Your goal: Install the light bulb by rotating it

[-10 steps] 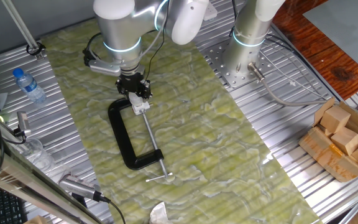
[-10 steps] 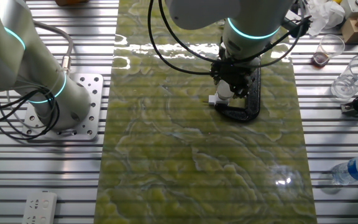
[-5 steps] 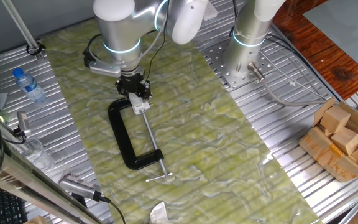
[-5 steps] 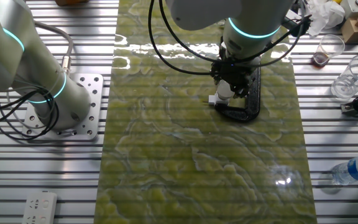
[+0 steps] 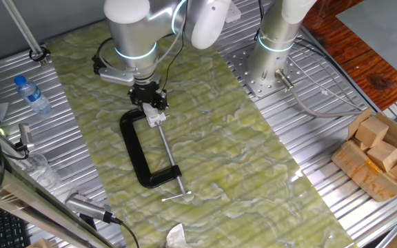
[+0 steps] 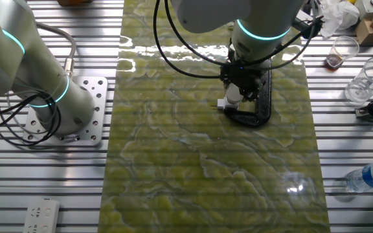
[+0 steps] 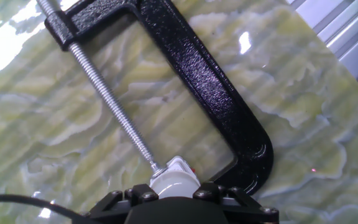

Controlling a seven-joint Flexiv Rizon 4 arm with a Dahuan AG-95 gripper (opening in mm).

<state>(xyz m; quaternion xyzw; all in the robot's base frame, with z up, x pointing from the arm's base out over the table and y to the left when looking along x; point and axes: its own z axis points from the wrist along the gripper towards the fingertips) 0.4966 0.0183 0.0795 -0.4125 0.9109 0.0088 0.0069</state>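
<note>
The light bulb (image 7: 174,182) is a small white rounded piece with a tiny orange mark, standing at the end of the steel screw (image 7: 114,109) of a black C-clamp (image 7: 210,87). My gripper (image 7: 174,194) is shut on the light bulb from above, a black finger on each side of it. In one fixed view the gripper (image 5: 154,105) sits over the light bulb (image 5: 157,118) at the clamp's (image 5: 135,155) upper jaw. In the other fixed view the light bulb (image 6: 233,98) shows white below the gripper (image 6: 241,87), beside the clamp (image 6: 262,97).
A green marbled mat (image 5: 212,158) covers the slatted metal table. A water bottle (image 5: 32,94) stands at the left, a box of wooden blocks (image 5: 381,155) at the right. A second arm's base (image 5: 271,62) stands behind the mat. Plastic cups (image 6: 342,52) sit nearby.
</note>
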